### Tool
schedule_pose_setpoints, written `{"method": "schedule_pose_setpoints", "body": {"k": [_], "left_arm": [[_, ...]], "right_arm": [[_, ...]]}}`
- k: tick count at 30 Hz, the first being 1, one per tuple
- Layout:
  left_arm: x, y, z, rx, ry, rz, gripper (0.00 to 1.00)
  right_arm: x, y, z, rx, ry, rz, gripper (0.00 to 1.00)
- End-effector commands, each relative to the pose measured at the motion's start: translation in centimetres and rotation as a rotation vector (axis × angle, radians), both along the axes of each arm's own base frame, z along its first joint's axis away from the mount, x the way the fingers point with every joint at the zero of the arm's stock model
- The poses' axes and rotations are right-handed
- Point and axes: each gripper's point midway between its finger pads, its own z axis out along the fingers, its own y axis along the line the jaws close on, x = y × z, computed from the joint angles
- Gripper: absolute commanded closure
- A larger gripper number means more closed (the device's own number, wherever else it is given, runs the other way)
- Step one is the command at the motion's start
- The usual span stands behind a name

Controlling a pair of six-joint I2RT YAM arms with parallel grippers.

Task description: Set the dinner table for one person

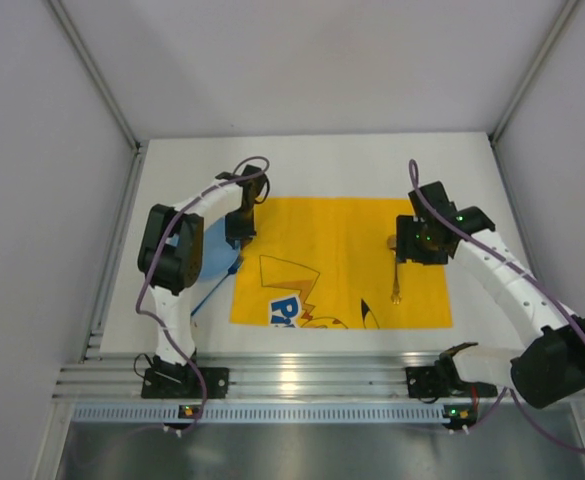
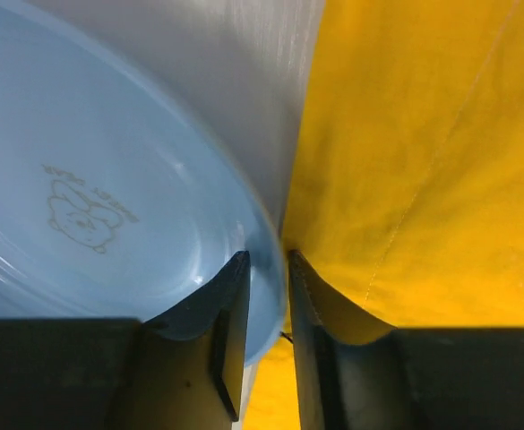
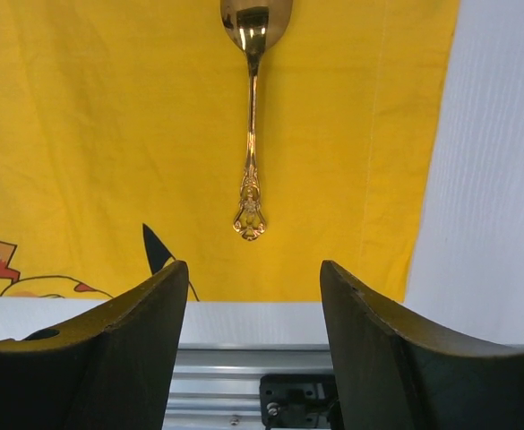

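The white dinner table (image 1: pixel 322 160) carries a yellow cartoon-printed placemat (image 1: pixel 342 250). My left gripper (image 1: pixel 240 228) is shut on the rim of a blue plate (image 1: pixel 200 258), which rests on the table at the placemat's left edge. In the left wrist view the fingers (image 2: pixel 230 305) pinch the rim of the plate (image 2: pixel 109 179) beside the placemat (image 2: pixel 423 161). A gold spoon (image 1: pixel 396 275) lies on the placemat's right part. My right gripper (image 1: pixel 408 245) is open and empty above it. In the right wrist view the spoon (image 3: pixel 251 125) lies ahead of the gripper (image 3: pixel 253 278).
A ridged aluminium rail (image 1: pixel 302 378) runs along the near edge and also shows in the right wrist view (image 3: pixel 244 376). Grey wall panels (image 1: pixel 32 200) stand at the left, right and back. Bare white table (image 3: pixel 494 179) lies right of the placemat.
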Motion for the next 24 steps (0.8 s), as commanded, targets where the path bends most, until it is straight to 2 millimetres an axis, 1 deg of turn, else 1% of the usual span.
{"method": "schedule_pose_setpoints", "body": {"k": [1, 3, 5, 7, 8, 10, 11, 13, 14, 15, 16, 17, 18, 19, 20, 21, 22, 23, 24], "left_arm": [[0.4, 0.8, 0.1, 0.048, -0.012, 0.007, 0.73], [0.7, 0.9, 0.3, 0.058, -0.017, 0.008, 0.85], [1.2, 1.0, 1.3, 0.067, -0.043, 0.014, 0.95], [1.6, 1.3, 2.2, 0.085, -0.065, 0.017, 1.00], [2.0, 1.3, 3.1, 0.087, -0.086, 0.018, 1.00], [2.2, 2.0, 4.2, 0.122, -0.101, 0.020, 1.00], [2.7, 2.0, 5.2, 0.124, -0.125, 0.020, 1.00], [2.7, 1.9, 6.5, 0.140, -0.132, -0.001, 1.00], [3.6, 1.8, 8.2, 0.160, -0.181, -0.004, 1.00], [3.2, 0.7, 9.0, 0.170, -0.183, -0.042, 1.00], [3.4, 0.0, 9.8, 0.168, -0.199, -0.058, 1.00], [3.9, -1.6, 11.2, 0.133, -0.229, -0.080, 1.00], [3.4, -4.0, 11.6, 0.103, -0.233, -0.128, 1.00], [2.9, -5.5, 12.0, 0.076, -0.229, -0.152, 1.00], [2.9, -7.4, 12.5, 0.041, -0.243, -0.176, 1.00], [1.4, -10.9, 12.4, -0.019, -0.224, -0.245, 1.00], [0.5, -13.0, 12.3, -0.059, -0.215, -0.273, 1.00], [-0.2, -15.1, 12.0, -0.094, -0.206, -0.309, 1.00], [-2.5, -18.6, 11.8, -0.142, -0.183, -0.382, 1.00]], "right_arm": [[0.0, -0.6, 1.0, 0.006, -0.055, -0.022, 0.39], [-0.1, -0.7, 1.0, 0.002, -0.055, -0.024, 0.39], [-0.2, -0.8, 1.1, -0.002, -0.058, -0.024, 0.39], [-0.3, -0.9, 1.2, -0.003, -0.061, -0.027, 0.39], [-0.2, -0.9, 1.2, -0.004, -0.062, -0.028, 0.39], [-0.3, -0.9, 1.3, -0.002, -0.063, -0.027, 0.39], [-0.3, -0.9, 1.3, -0.002, -0.061, -0.024, 0.39], [-0.1, -0.8, 1.6, -0.001, -0.070, -0.021, 0.39], [-0.1, -0.8, 1.7, 0.001, -0.071, -0.024, 0.39], [0.0, -0.8, 1.9, 0.001, -0.072, -0.020, 0.39], [0.4, -0.7, 2.3, 0.002, -0.083, -0.022, 0.38], [0.5, -0.7, 2.6, 0.002, -0.088, -0.021, 0.34], [0.7, -0.8, 3.0, -0.001, -0.094, -0.027, 0.30], [1.2, -0.8, 3.6, -0.010, -0.111, -0.035, 0.19], [1.4, -1.0, 4.0, -0.014, -0.118, -0.044, 0.12], [1.5, -1.1, 4.3, -0.020, -0.118, -0.055, 0.03], [2.0, -1.3, 5.1, -0.026, -0.135, -0.067, 0.00], [2.0, -1.5, 5.4, -0.032, -0.133, -0.077, 0.00], [2.2, -1.5, 5.6, -0.031, -0.135, -0.084, 0.00]]}}
